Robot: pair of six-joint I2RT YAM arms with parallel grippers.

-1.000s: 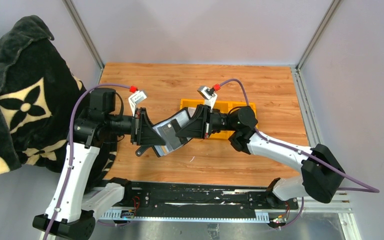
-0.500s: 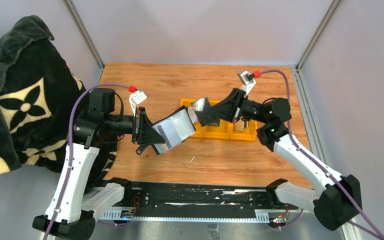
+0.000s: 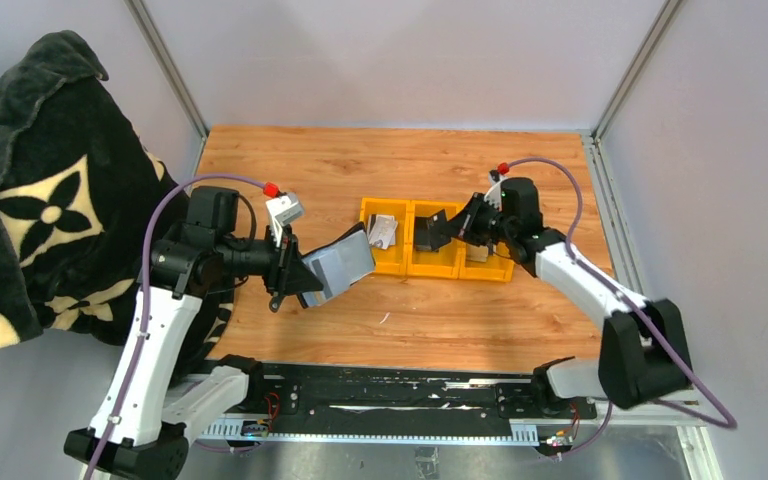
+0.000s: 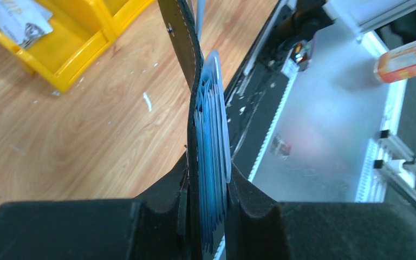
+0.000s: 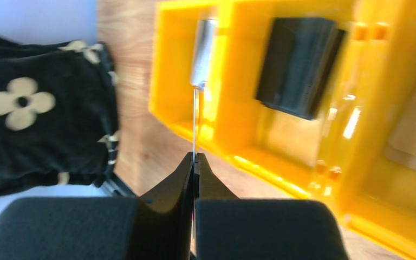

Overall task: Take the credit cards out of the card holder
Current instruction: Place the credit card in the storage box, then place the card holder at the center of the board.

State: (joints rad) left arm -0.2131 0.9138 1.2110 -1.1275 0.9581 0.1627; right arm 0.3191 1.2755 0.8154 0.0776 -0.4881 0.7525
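Observation:
My left gripper (image 3: 310,280) is shut on the black card holder (image 3: 345,262) and holds it tilted above the table, left of the bins. In the left wrist view the jaws (image 4: 208,184) clamp the holder's leather edge (image 4: 187,54) with a stack of clear plastic card sleeves fanned edge-on inside it. My right gripper (image 3: 432,232) hovers over the yellow bins (image 3: 400,266), shut on one thin card seen edge-on as a fine line (image 5: 195,124) rising from the closed fingertips (image 5: 195,160). A whitish card (image 3: 383,232) lies in the left bin.
A small squarish black block (image 5: 298,67) sits in the middle bin. A tan item lies in the right bin (image 3: 477,252). A black blanket with cream flowers (image 3: 40,190) hangs at the left. Metal frame posts stand at the back corners.
My right gripper pulled one card away from the holder, swung right and came down over the yellow bins. The left gripper kept hold of the holder and shifted it slightly.

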